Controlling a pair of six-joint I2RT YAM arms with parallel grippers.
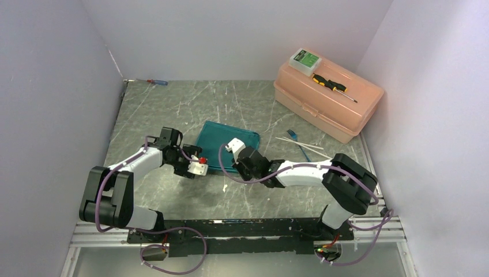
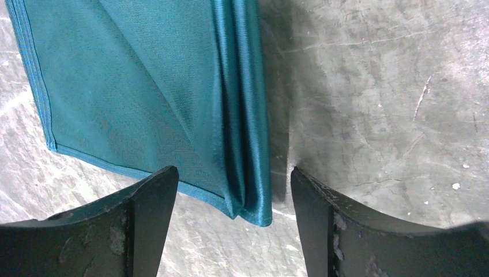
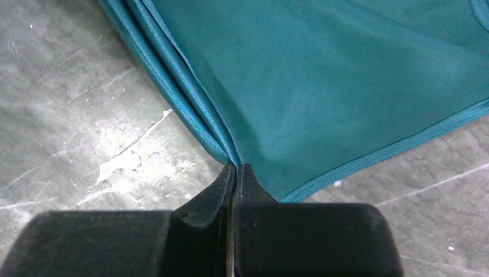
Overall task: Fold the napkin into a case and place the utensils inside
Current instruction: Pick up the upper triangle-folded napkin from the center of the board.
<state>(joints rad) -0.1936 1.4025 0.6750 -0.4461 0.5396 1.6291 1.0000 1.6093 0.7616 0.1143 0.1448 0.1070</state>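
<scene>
Napkin (image 1: pixel 228 144), teal with a sheen, lies flat near the middle of the grey marbled table (image 1: pixel 173 109), folded over into layers. In the left wrist view the napkin (image 2: pixel 144 98) shows a stitched hem along one side and a stack of rolled folds along the other, tapering to a corner. Left gripper (image 1: pixel 200 164) sits at the cloth's near left edge. Seen from its own camera, the left gripper (image 2: pixel 232 173) has jaws spread wide, one dark finger on each side of that folded corner, with nothing gripped. Right gripper (image 1: pixel 237 164) is at the near right part of the cloth. In the right wrist view the right gripper (image 3: pixel 236 168) has its fingers pressed together, and the folded corner of the napkin (image 3: pixel 346 86) runs straight into the tips, looking nipped between them. Off to the right, apart from the cloth, lie a blue utensil (image 1: pixel 294 135) and two white sticks (image 1: pixel 300 142) close together on the table. Behind them stands a peach toolbox (image 1: pixel 328 107), carrying a yellow-and-black screwdriver (image 1: pixel 333 86) and a small green-and-white box (image 1: pixel 304 59) on its lid. A red-and-blue screwdriver (image 1: pixel 157 82) lies at the far left corner.
</scene>
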